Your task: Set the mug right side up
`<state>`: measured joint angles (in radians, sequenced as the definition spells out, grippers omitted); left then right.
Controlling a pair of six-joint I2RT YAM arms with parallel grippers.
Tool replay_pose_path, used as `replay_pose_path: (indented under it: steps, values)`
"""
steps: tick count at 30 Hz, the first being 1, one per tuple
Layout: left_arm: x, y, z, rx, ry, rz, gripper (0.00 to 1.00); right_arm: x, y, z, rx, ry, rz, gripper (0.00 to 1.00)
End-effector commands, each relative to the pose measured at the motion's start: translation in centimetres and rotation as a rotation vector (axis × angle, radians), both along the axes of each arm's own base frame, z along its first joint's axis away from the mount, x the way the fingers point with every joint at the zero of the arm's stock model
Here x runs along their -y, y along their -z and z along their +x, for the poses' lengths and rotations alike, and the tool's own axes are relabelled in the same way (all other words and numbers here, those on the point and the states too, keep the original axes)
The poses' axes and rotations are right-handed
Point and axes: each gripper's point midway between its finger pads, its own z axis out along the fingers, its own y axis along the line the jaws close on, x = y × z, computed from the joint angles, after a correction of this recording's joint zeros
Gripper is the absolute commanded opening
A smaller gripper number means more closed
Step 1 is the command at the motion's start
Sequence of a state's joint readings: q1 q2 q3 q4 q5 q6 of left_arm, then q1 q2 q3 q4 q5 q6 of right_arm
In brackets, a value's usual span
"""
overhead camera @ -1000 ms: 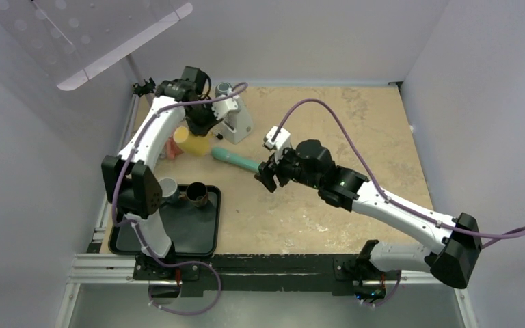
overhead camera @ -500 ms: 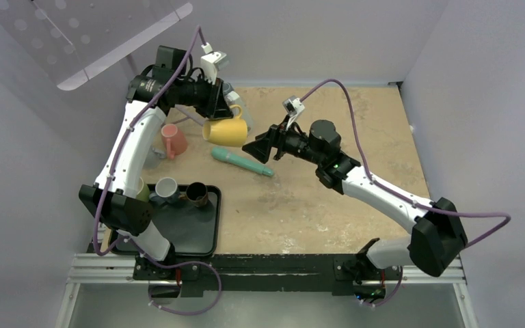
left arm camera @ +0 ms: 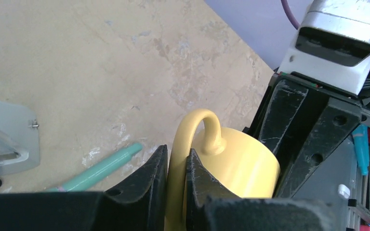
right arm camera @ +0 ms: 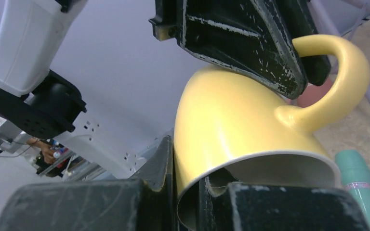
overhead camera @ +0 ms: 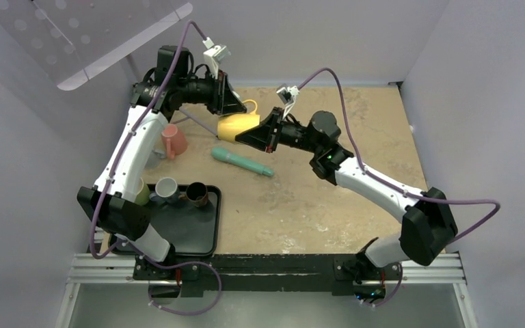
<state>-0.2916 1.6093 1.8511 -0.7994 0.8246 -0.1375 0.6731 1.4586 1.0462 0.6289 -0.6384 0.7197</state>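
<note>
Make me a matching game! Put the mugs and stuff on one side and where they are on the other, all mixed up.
1. yellow ceramic mug
2. long teal plastic tube
3. small brown cup
4. pink mug

A. in the black tray
B. lying flat mid-table
C. pinched by the left claw and right claw
D. beside the left arm

Pairs: 1-C, 2-B, 3-A, 4-D.

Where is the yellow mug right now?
In the top view the yellow mug hangs over the table's far middle: left fingers pinch its handle, right fingers clamp its rim.
</note>
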Motion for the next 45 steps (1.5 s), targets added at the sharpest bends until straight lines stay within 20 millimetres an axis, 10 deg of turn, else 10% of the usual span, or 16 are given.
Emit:
replay_pose_path:
  steps: [1,4,9,20,31,40,45]
  values:
    - [0.2,-2.4,-2.2,-0.004,0.027,-0.08,0.09,1.8,-1.7,2.7,0.176,0.202,-0.095,0.0]
    - [-1.0,-1.5,-1.5,-0.001,-0.001,-0.042,0.58,3.9,0.8,4.0,0.288,0.322,-0.332,0.0]
    - [-2.2,-1.6,-0.7,0.092,-0.028,0.025,0.79,6.1,5.1,2.8,0.553,0.315,-0.79,0.0]
    - [1.9,3.5,-3.1,0.212,0.148,0.292,0.8,6.6,15.1,-4.5,0.868,-0.121,-1.499,0.0]
    - [2.9,13.4,-8.0,0.219,0.404,0.582,0.79,3.8,16.3,-5.7,0.883,-0.195,-1.528,0.0]
    - [3.1,17.7,-8.5,0.22,0.429,0.674,0.77,3.4,15.3,-4.9,0.897,-0.128,-1.534,0.0]
    - [2.6,18.9,-7.6,0.229,0.386,0.718,0.51,3.2,14.9,-4.8,0.893,-0.112,-1.526,0.0]
